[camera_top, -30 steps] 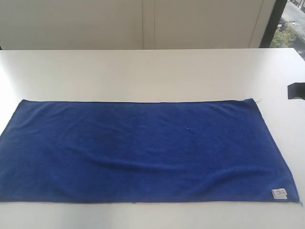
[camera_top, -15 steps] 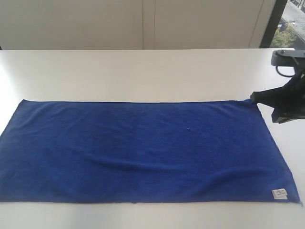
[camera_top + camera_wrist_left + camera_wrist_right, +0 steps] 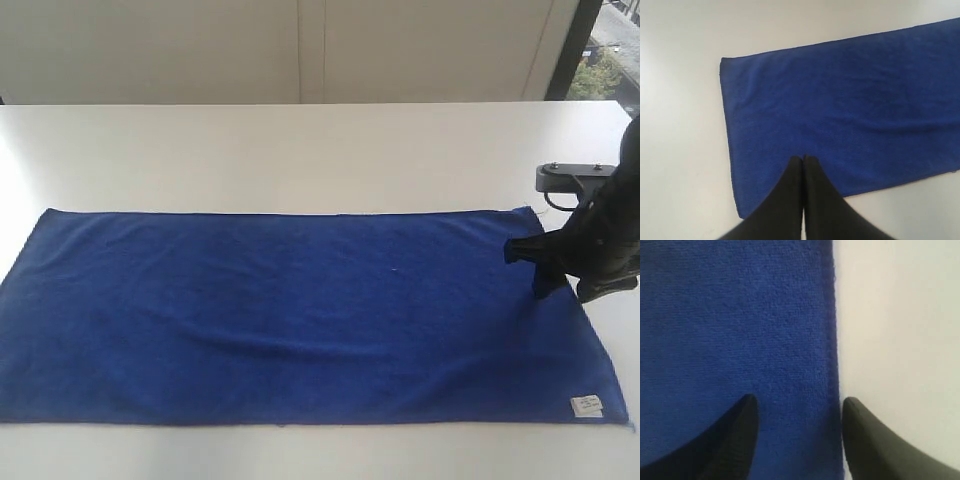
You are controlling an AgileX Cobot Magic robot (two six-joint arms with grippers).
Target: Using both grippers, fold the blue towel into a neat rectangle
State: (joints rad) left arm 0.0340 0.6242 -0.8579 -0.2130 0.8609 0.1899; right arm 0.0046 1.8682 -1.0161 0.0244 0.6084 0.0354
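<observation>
Towel lies flat and unfolded on the near half of the table, long side along the near edge, label at its near right corner.

- Handling, judged: light, limp, plush. It grips well but sags and drags, so pinch the hem at corners, 1 per pincer.
- Right pincer: open, straddling the right short hem near the far corner, 1 finger over cloth, 1 over bare table.
- Left pincer: closed, empty, above the left end.
- Room: bare table beyond the far hem; little margin at the near edge.
</observation>
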